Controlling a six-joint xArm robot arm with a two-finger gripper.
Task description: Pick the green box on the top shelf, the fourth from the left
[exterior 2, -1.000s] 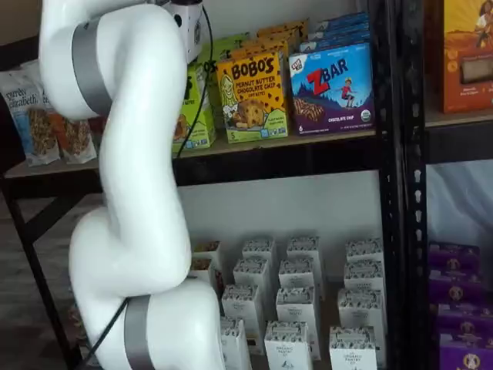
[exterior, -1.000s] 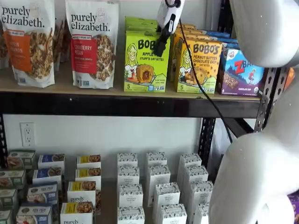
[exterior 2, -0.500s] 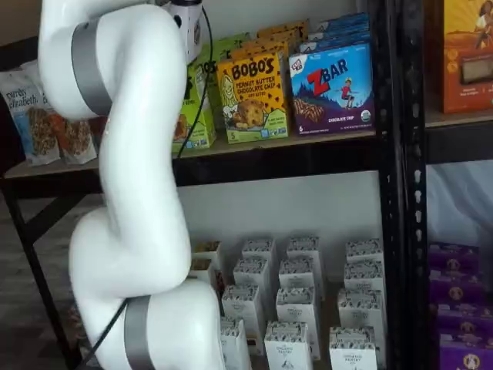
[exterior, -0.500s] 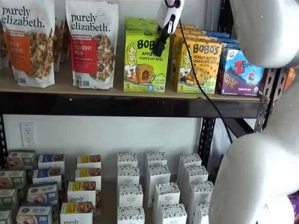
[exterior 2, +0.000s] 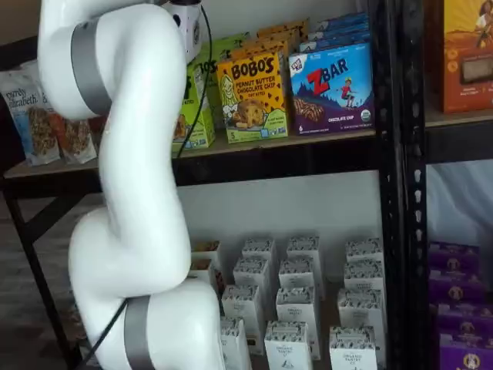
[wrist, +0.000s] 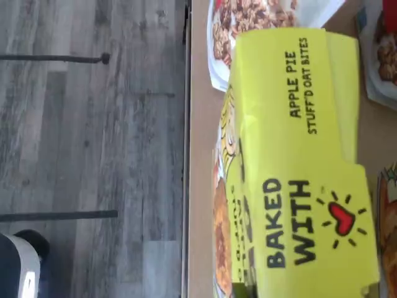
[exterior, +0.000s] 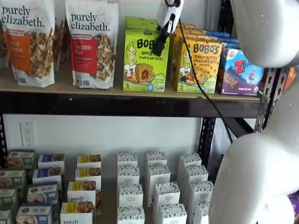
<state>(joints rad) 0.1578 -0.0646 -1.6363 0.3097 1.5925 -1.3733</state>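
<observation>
The green box, a lime Bobo's Apple Pie carton, stands upright on the top shelf between a granola bag and a yellow-orange Bobo's box. My gripper hangs over the box's upper right corner, with one black finger in front of its face. No gap between the fingers shows, so I cannot tell its state. In the wrist view the box's top fills most of the picture's right half, right below the camera, on the tan board. In a shelf view my arm hides most of the box.
Two Purely Elizabeth bags stand left of the box. A yellow-orange Bobo's box and a blue Zbar box stand to its right. Small white cartons fill the lower level. My white arm stands before the shelves, and a black cable hangs down.
The green box has shifted very slightly to the left. The gripper has hardly moved.
</observation>
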